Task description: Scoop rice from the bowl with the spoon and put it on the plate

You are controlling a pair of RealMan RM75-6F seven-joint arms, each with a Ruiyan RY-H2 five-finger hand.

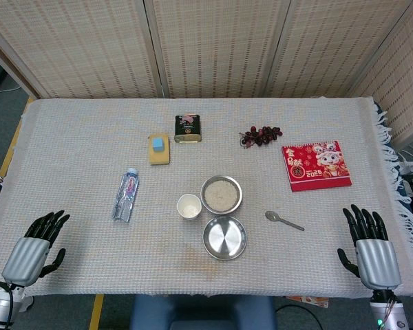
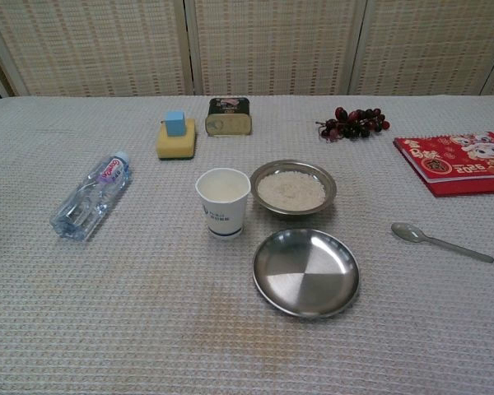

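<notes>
Fingers (image 1: 363, 218) of the right hand (image 1: 369, 247) are spread and point up the table, holding nothing, at the near right edge of the cloth; fingers (image 1: 51, 223) of the left hand (image 1: 36, 249) are likewise apart and bare at the near left edge. Neither hand shows in the chest view. Near the right hand lies the spoon (image 1: 283, 220), flat on the cloth, apart from the fingers and to their left, its scoop end turned toward the middle and its handle angled toward the right hand. Just left of the spoon sits the plate (image 1: 224, 238), shiny and bare, with the bowl (image 1: 221, 194) of rice touching or nearly touching its far rim. A paper cup (image 1: 188, 206) stands upright just beside the bowl on its left. Farther left, a water bottle (image 1: 126, 195) lies on its side, well apart from the left hand. Across the far part of the table sit a yellow sponge (image 1: 159, 149) with a blue block (image 1: 157, 143) on it, a tin (image 1: 187, 128), a bunch of grapes (image 1: 260, 135) and a red booklet (image 1: 316, 165).
</notes>
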